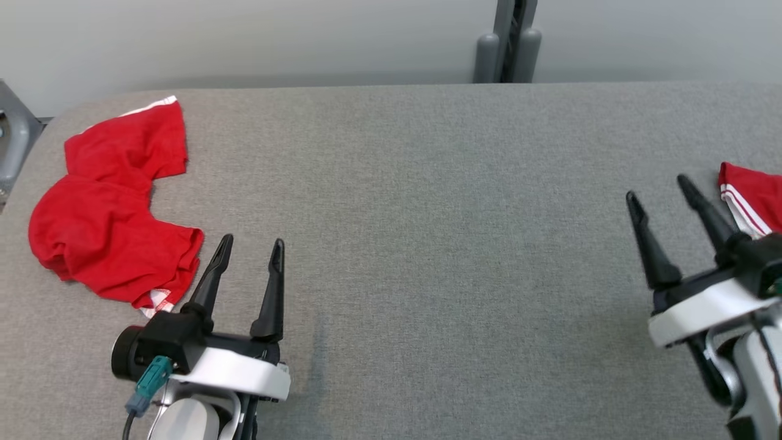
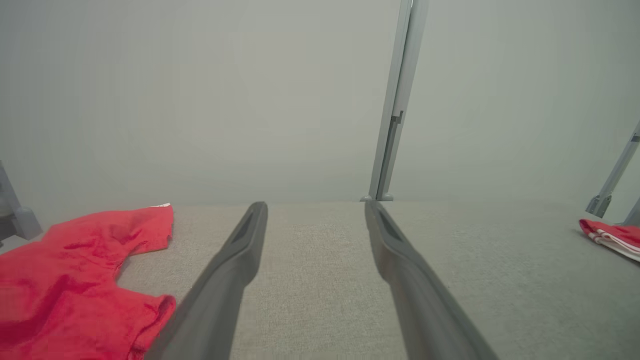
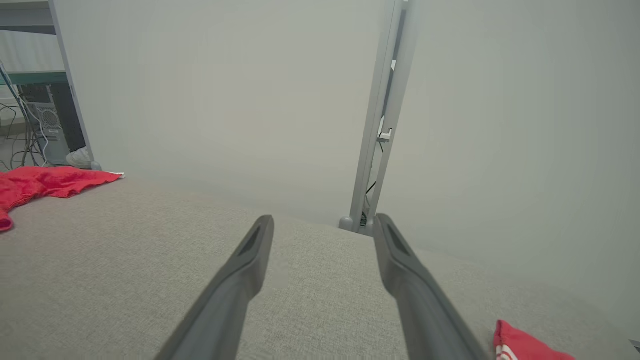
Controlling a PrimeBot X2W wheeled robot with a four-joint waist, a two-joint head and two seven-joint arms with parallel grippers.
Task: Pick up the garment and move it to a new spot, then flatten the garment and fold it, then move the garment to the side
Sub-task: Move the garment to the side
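Observation:
A crumpled red garment (image 1: 107, 208) with white trim lies at the far left of the grey table (image 1: 427, 214); it is also at the lower left of the left wrist view (image 2: 70, 280) and far left of the right wrist view (image 3: 45, 182). My left gripper (image 1: 250, 245) stands open just right of it, not touching, with nothing between its fingers (image 2: 235, 265). My right gripper (image 1: 660, 189) is open near the right edge, empty (image 3: 322, 225). A second red piece with white stripes (image 1: 754, 198) lies just beyond the right gripper, partly cut off by the frame (image 3: 525, 345) (image 2: 610, 237).
A grey upright post (image 1: 507, 43) stands behind the table's far edge at the middle, against a pale wall. A grey bracket (image 1: 12, 137) sits off the table's left end. Shelving and cables (image 3: 35, 115) stand in the room beyond.

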